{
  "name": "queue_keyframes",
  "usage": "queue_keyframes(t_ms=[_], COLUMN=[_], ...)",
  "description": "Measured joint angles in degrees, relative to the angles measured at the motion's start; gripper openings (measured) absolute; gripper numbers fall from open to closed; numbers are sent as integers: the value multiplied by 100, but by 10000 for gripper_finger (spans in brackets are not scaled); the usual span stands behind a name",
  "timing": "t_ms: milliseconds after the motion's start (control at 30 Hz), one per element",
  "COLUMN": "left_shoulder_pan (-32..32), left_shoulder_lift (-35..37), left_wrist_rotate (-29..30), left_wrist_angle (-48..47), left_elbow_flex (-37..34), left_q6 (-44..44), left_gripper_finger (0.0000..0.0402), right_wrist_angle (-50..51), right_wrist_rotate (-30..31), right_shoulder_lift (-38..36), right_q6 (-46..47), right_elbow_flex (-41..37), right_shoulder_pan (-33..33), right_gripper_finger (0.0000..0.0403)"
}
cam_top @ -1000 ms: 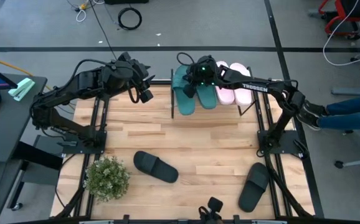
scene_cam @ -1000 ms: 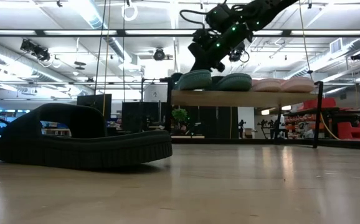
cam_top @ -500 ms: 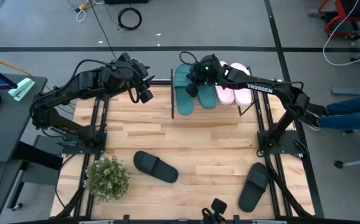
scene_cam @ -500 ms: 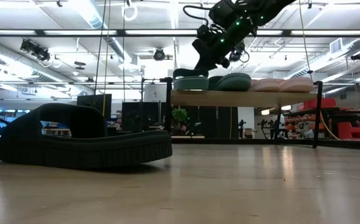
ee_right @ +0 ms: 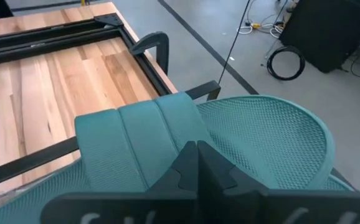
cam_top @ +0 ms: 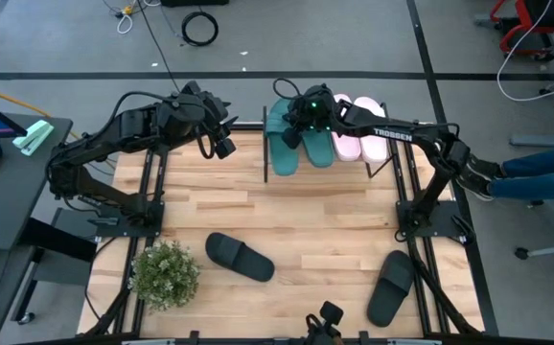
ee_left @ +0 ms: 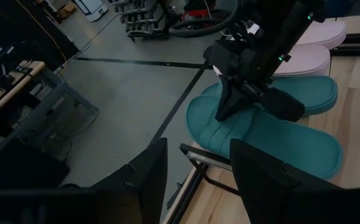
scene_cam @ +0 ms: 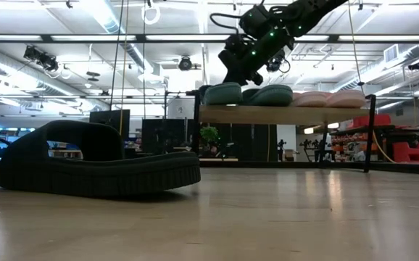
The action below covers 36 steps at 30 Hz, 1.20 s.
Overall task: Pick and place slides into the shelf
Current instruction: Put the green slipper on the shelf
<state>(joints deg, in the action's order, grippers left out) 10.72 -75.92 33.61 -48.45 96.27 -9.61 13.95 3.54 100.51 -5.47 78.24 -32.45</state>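
The shelf (scene_cam: 304, 114) stands at the table's far middle. On its plank top lie two teal slides (cam_top: 282, 153) (cam_top: 319, 151) and two pale pink slides (cam_top: 361, 134), soles down. My right gripper (cam_top: 294, 134) is shut and slants down onto the left teal slide (ee_right: 261, 137). My left gripper (cam_top: 223, 146) hangs open in the air left of the shelf, holding nothing. Two black slides lie soles down on the table: one near the middle (cam_top: 241, 256), one at the near right (cam_top: 392, 287). My right gripper meets the left teal slide at its ribbed strap (ee_right: 149, 140) with its shut fingertips (ee_left: 225, 111). The fingers slant down from above and from the table's right. The slide lies flat on the shelf's plank top.
A small potted plant (cam_top: 165, 273) stands at the table's near left. A person's legs (cam_top: 536, 172) reach in from the right beyond the table. The black slide (scene_cam: 93, 167) fills the low view's left. Bare wood lies between the shelf and the black slides.
My right gripper has shifted a little sideways on the left teal slide's strap, staying shut. The slide has rocked slightly on the shelf top and settled again.
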Motion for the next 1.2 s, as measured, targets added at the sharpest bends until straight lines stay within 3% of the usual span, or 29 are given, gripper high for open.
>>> queue_keyframes(t_ms=[667,1033,1200], left_shoulder_pan=[0,0,0], left_shoulder_lift=[0,0,0], left_wrist_rotate=[0,-1,-1], left_wrist_angle=[-116,-116,-115], left_elbow_flex=[0,0,0], left_q6=[0,1,3], left_gripper_finger=[178,177,181], right_wrist_angle=[268,188,162], right_wrist_rotate=[-246,-262,33], right_shoulder_lift=[87,-749,-988], right_q6=[52,-207,-461], right_elbow_flex=[9,-42,-42], right_shoulder_pan=[-39,5,-6], right_gripper_finger=[0,2,2])
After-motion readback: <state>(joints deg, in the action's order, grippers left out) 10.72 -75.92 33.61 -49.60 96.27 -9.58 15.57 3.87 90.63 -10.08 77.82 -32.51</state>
